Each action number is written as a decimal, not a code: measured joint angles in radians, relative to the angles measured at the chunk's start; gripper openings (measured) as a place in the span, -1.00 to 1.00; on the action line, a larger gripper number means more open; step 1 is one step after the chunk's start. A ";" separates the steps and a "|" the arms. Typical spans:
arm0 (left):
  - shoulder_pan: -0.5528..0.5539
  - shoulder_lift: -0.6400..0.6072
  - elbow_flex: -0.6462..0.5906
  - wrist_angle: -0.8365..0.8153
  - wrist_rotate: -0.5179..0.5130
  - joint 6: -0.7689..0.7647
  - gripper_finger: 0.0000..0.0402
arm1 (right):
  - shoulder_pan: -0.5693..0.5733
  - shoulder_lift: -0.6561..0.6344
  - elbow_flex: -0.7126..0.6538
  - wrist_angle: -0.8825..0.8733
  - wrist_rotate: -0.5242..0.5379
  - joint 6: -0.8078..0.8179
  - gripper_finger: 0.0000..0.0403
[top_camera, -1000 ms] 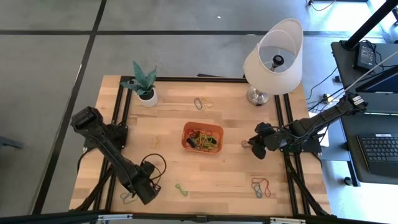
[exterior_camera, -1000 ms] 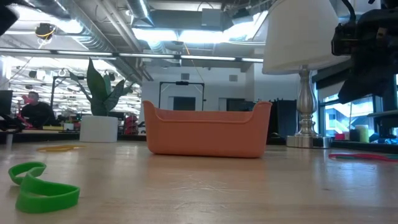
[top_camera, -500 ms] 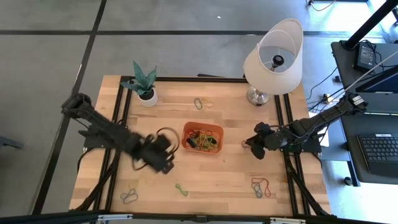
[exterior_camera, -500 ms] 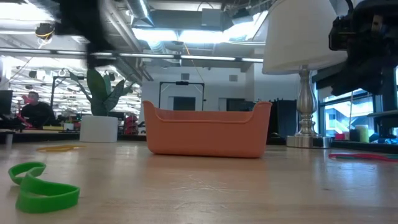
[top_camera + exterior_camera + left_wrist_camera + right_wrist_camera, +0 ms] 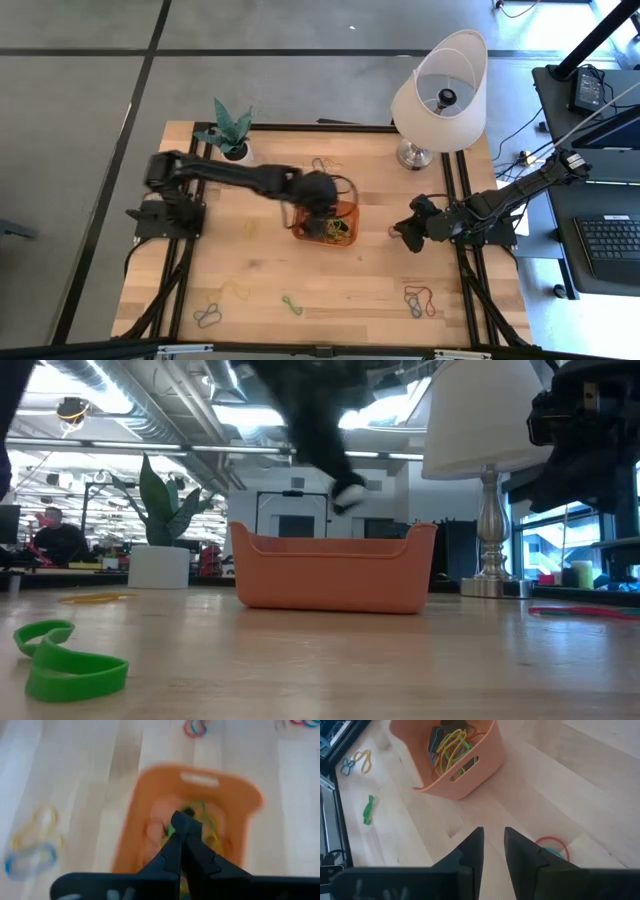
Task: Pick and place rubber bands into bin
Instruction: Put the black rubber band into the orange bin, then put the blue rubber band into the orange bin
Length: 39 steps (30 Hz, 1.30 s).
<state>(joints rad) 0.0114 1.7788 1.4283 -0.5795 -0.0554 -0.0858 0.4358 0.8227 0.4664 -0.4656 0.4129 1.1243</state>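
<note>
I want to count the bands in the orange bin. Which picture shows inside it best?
The right wrist view: the bin is sharp and unblocked, with its rubber bands plainly visible. In the high view the left gripper hides part of it, the left wrist view is blurred, and the low view shows only its outer wall.

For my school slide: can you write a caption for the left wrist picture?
Left gripper, fingers shut, hangs over the orange bin of rubber bands.
</note>
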 joint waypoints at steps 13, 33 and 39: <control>0.042 0.360 0.271 -0.020 0.032 -0.038 -0.86 | 0.000 0.000 0.000 0.005 -0.001 0.026 -0.60; 0.043 0.312 0.274 -0.075 0.039 -0.095 -0.35 | 0.000 0.000 0.000 -0.035 -0.003 -0.008 -0.60; 0.043 0.232 0.274 -0.160 0.046 -0.127 -0.37 | 0.000 0.000 0.000 -0.044 -0.002 -0.011 -0.60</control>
<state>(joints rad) 0.0547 2.0106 1.7027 -0.7397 -0.0098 -0.2128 0.4360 0.8230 0.4664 -0.5100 0.4105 1.1132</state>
